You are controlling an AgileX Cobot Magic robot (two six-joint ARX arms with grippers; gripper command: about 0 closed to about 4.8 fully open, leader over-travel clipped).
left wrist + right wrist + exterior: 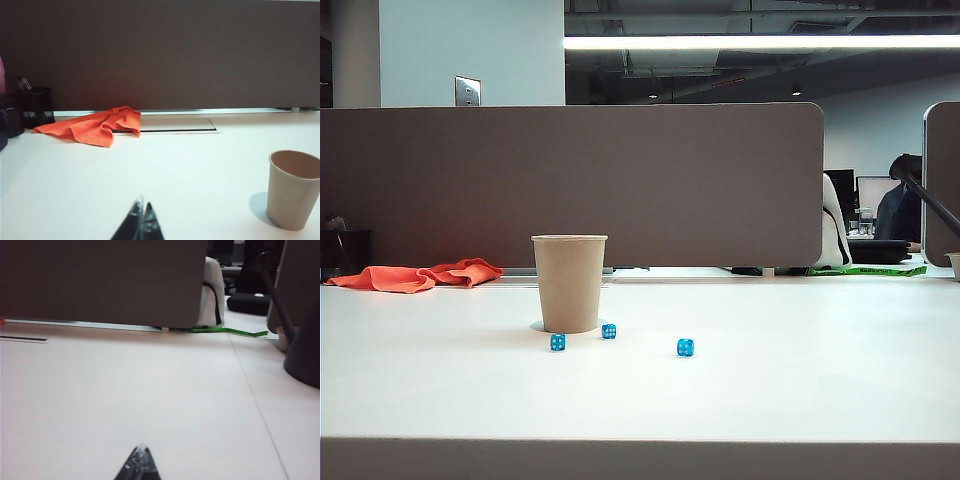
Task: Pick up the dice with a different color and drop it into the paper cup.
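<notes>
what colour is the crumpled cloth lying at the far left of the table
Orange: the crumpled cloth shows best in the left wrist view, lying beyond the tan paper cup.

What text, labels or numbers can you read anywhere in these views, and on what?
No readable words.
Blue dice: white pips only, too small to count.
Paper cup: plain, no print.
Green strip at the table's far edge: dark marks, too blurred to read.
Left gripper and right gripper: unmarked, shut.

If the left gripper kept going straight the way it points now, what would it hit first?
Nothing close, it seems. The left gripper, shut, points over bare table toward the gray partition. The paper cup stands off to one side, the orange cloth to the other; depth is unclear.
</notes>
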